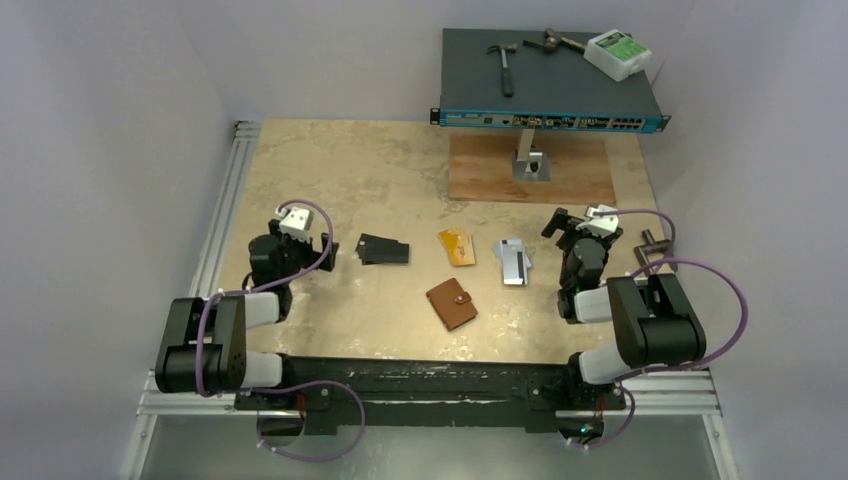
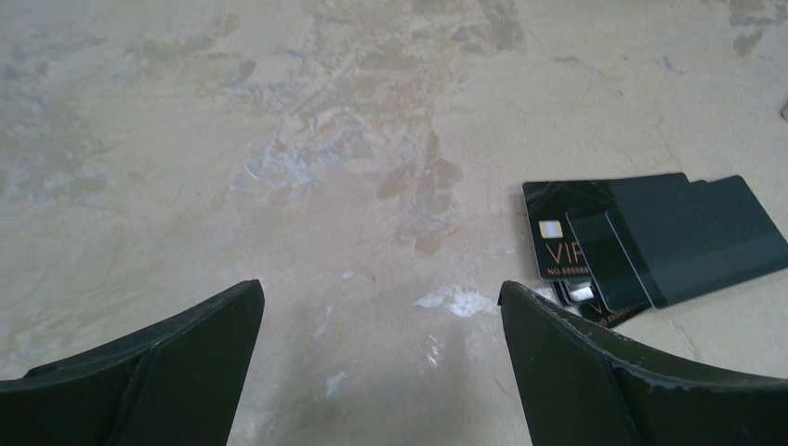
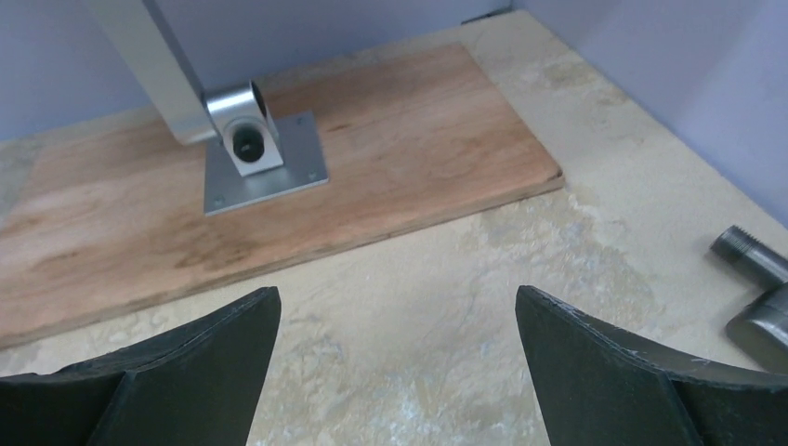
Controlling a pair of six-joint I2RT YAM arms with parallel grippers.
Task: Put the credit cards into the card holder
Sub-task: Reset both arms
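**Q:** From above, where does everything lie?

**Me:** The holder [image 1: 452,304] sits on the surface [image 1: 340,170] midway between my arms, nearer my bases than the cards, with its long axis slanted. It looks snapped shut, though it's small from up there. The black cards [image 1: 384,249] are just right of my left fingers [image 1: 298,225], the silver cards [image 1: 514,261] just left of my right fingers [image 1: 583,230], and the gold cards [image 1: 456,247] between them.

**Q:** Left wrist?

**Me:** Spread wide, holding nothing. The black cards are fanned ahead, off to the right.

**Q:** Right wrist?

**Me:** Wide too, empty. Only a board [image 3: 279,186] and a pipe [image 3: 757,279] ahead, no cards.
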